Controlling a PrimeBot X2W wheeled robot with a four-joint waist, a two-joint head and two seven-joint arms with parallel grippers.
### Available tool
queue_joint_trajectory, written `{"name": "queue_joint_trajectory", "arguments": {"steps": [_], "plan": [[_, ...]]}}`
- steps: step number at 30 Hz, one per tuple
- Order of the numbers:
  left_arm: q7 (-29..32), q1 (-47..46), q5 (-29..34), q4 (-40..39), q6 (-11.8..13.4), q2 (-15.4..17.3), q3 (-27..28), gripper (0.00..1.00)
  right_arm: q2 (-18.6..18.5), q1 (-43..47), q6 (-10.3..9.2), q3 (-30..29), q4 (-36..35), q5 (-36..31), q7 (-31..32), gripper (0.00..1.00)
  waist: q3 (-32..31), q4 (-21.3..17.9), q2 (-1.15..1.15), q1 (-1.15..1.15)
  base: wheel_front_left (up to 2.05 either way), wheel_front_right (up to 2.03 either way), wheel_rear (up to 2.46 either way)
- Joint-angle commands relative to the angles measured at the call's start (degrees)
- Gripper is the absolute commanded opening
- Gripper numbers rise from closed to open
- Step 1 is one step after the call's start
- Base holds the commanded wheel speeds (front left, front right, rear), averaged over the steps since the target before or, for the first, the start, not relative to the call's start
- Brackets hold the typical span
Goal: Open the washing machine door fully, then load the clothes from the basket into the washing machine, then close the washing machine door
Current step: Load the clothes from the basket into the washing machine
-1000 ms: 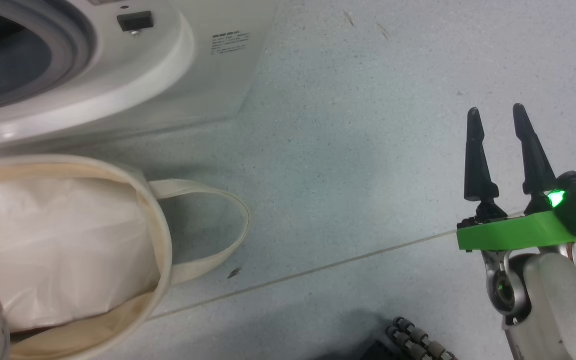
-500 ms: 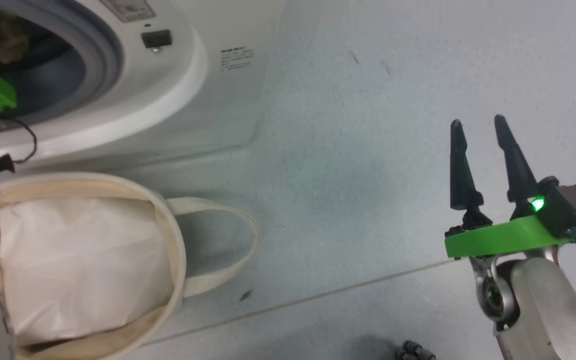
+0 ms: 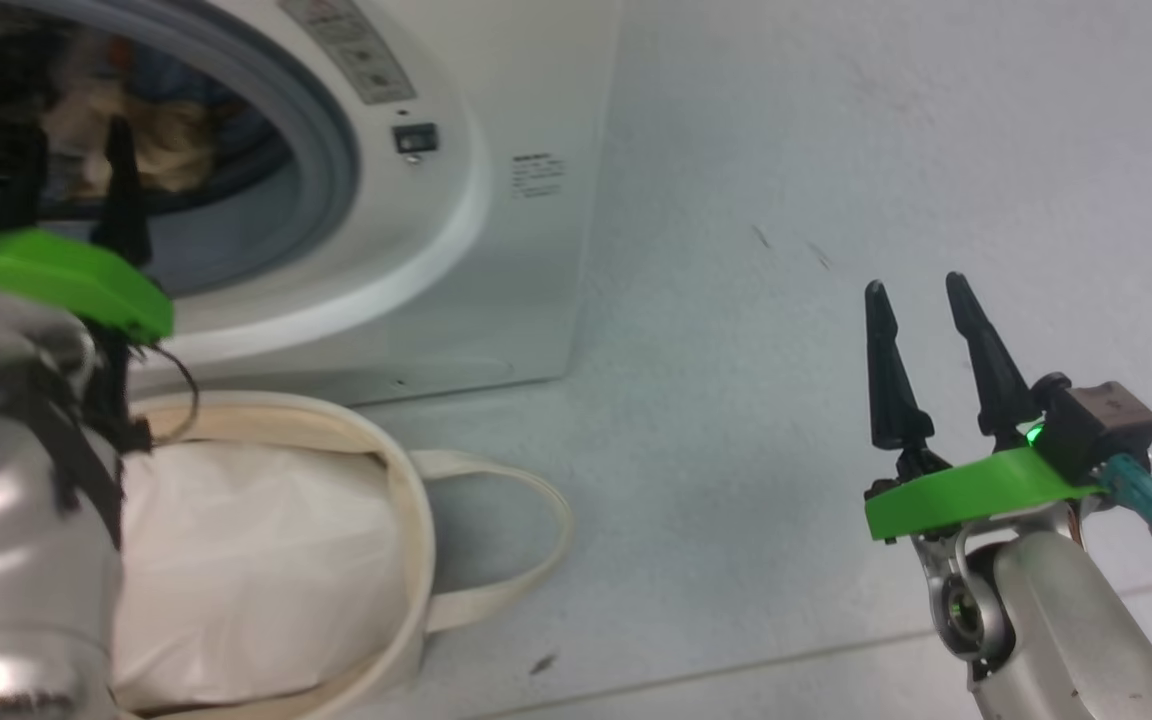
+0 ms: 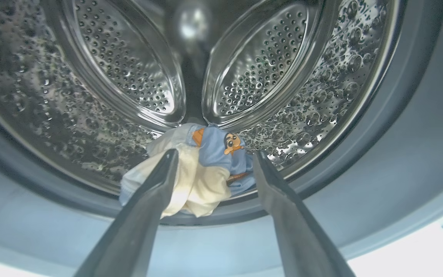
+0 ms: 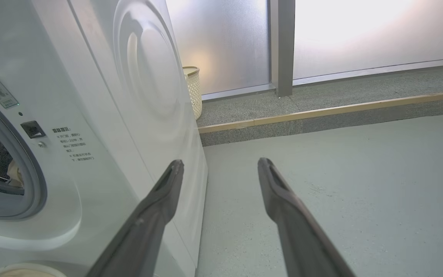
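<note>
The left tool (image 4: pixel 214 154) points into the mouth of the washing machine (image 3: pixel 496 250), its 2 fingers spread wide and empty. The clothes (image 4: pixel 206 169) lie just beyond its tips, at the front lip of the machine's drum (image 4: pixel 129 69). The basket (image 3: pixel 406 480) stands just before the machine. The right tool (image 3: pixel 915 288), fingers apart and holding nothing, hovers well to the machine's right.
</note>
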Motion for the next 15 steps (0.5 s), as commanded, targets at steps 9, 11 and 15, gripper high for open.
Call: {"name": "queue_joint_trajectory", "arguments": {"steps": [9,11,15], "plan": [[-0.68,16.86,-7.72,-17.07,-0.31,2.86,-5.90,1.00,-1.39,2.35,0.01,1.92,0.59,0.89,-0.71,1.00,-9.31,6.22,0.00,0.01,0.00,0.00,0.00],[-0.68,20.35,-8.45,-21.47,-0.32,4.07,-6.38,1.00,-1.66,2.99,0.01,1.89,0.80,1.03,-0.71,1.00,-10.62,6.94,0.00,0.01,0.00,0.00,0.00],[-0.68,27.27,-9.24,-28.58,-0.32,5.16,-5.64,1.00,-2.00,4.17,0.01,1.80,1.40,1.41,-0.71,1.00,-12.93,7.84,0.00,0.01,0.00,0.00,0.00]]}}
